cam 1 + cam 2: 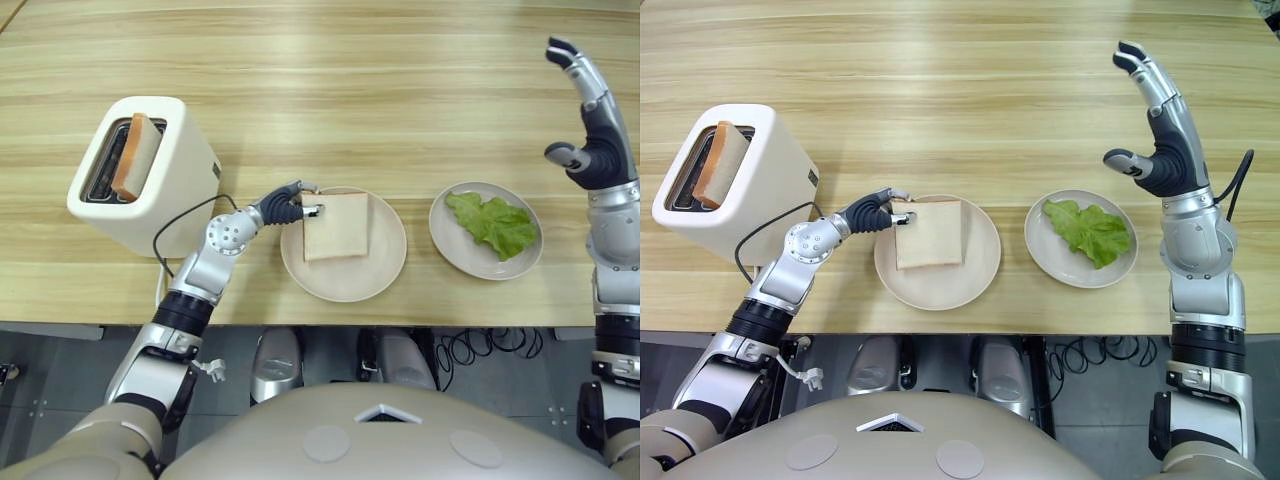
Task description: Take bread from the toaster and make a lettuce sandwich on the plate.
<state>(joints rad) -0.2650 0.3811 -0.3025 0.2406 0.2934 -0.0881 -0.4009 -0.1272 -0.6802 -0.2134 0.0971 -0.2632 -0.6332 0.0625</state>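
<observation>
A white toaster [150,190] stands at the left with one bread slice [136,157] upright in its slot. On the centre plate [345,280] a second bread slice [337,227] is tilted, its far edge raised. My left hand [288,206] is at that slice's upper left corner, fingers curled and pinching its edge. A green lettuce leaf [492,223] lies on a second plate [460,250] to the right. To the right of the lettuce plate my right hand [1158,130] is held up above the table, fingers spread and holding nothing.
My left arm's black cable [180,225] loops from its wrist toward the front edge. Bare wooden tabletop [350,90] stretches behind the plates and the toaster.
</observation>
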